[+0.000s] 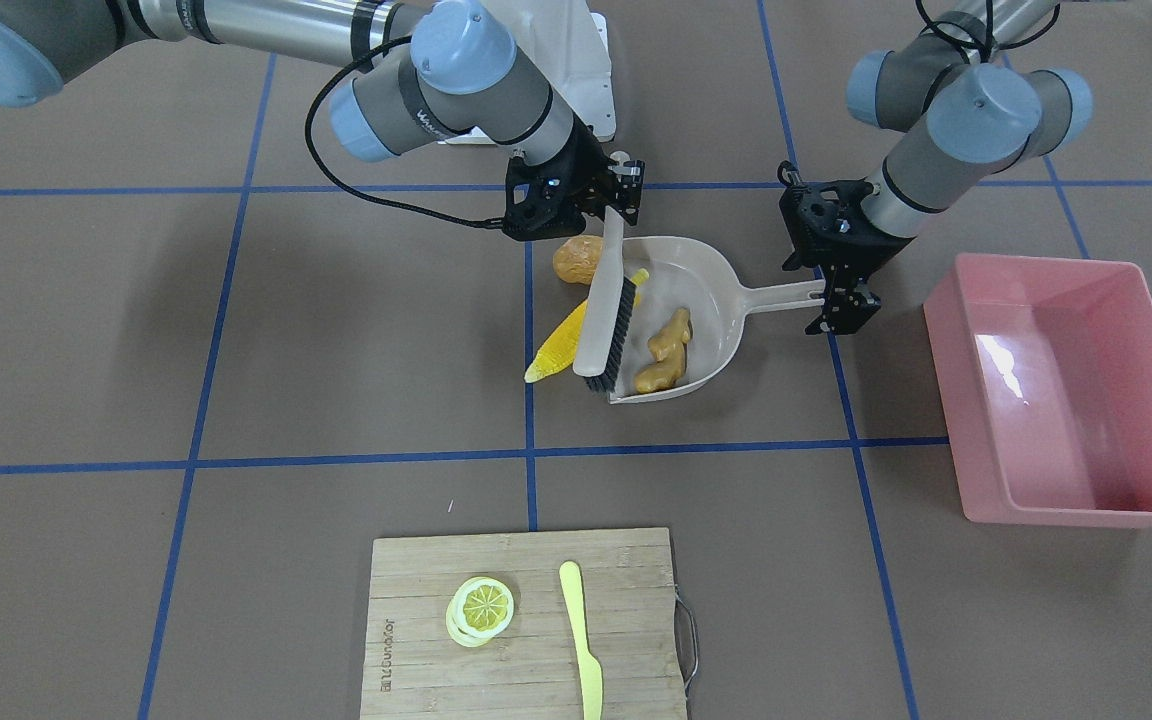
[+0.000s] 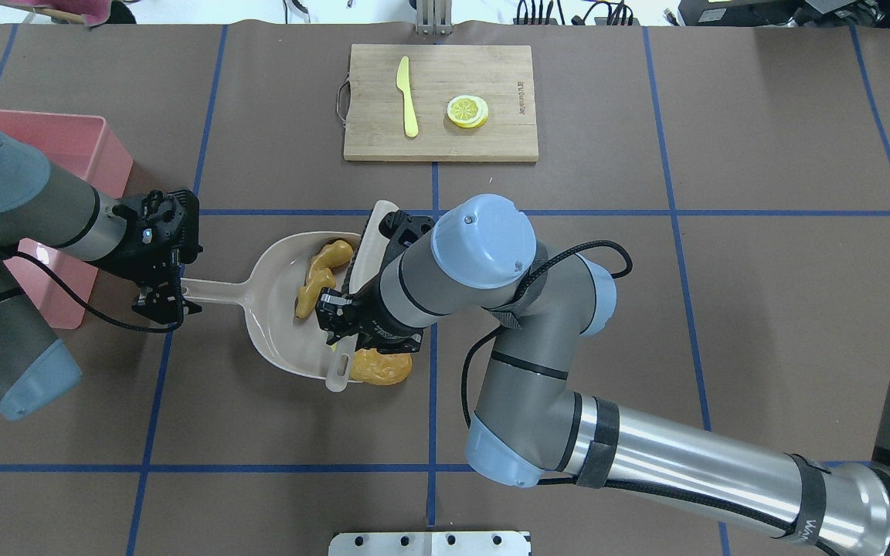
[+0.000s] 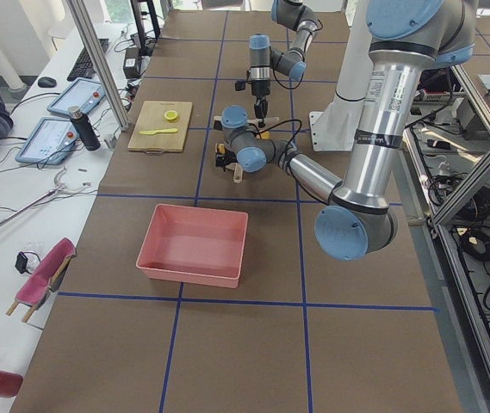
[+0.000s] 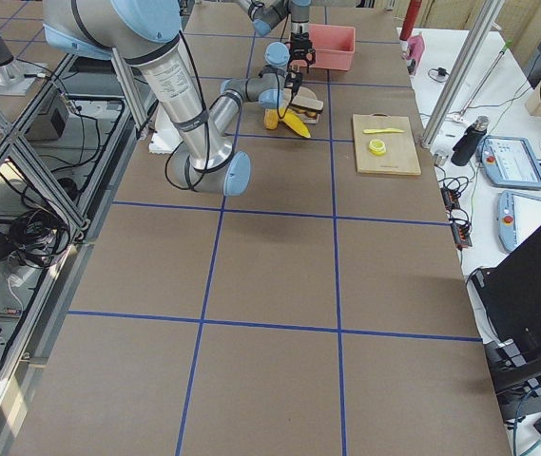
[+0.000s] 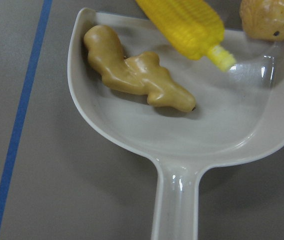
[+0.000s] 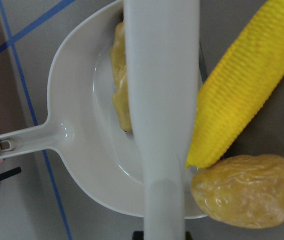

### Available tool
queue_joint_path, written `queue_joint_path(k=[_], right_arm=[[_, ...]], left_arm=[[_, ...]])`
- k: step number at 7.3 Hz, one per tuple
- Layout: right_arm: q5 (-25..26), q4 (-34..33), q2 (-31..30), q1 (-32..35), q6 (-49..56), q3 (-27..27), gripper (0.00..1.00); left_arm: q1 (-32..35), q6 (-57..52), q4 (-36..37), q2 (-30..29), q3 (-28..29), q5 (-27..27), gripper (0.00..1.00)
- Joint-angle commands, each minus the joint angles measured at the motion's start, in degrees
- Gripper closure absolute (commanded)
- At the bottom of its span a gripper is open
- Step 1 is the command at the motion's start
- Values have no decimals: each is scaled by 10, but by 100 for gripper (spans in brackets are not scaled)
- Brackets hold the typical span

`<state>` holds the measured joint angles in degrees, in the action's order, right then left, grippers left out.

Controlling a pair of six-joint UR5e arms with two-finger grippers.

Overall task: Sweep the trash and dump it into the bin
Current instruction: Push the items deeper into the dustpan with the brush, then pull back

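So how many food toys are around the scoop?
3. The ginger lies in the dustpan, the corn pokes its tip over the rim, the potato sits outside.

Overhead and front cameras face oppositely, sharing the bin (image 1: 1046, 263).

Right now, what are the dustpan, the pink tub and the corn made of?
Dustpan: likely smooth beige plastic; light glints on it. Pink tub: glossy plastic, bright reflection inside. Corn cob: probably moulded toy plastic or rubber, with even bumpy rows.
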<state>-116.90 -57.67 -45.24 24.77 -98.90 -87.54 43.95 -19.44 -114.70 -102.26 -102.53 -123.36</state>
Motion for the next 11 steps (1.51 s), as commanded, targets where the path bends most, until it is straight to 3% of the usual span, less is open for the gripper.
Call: queue_joint_path(k=[1,3,4,5,6,11], right_arm=[[-69,-84,-16,35,23,-33,100],[-124,-321,-55,72,182,-151,100],[-114,-405,-75,70,245,-185,100],[-86,-446,-82,57,285,-184,100],[-49,-473,-84,42,313,-177,100],[-6,-458,-9,31,342,-38,100]], left_arm=[[-1,0,0,1,7,0,7],[-3,1,0,0,10,0,8],[-4,1,0,0,10,0,9],[-3,2,1,1,10,0,11],[-4,2,0,1,10,0,11],[-3,1,0,1,9,-2,11]])
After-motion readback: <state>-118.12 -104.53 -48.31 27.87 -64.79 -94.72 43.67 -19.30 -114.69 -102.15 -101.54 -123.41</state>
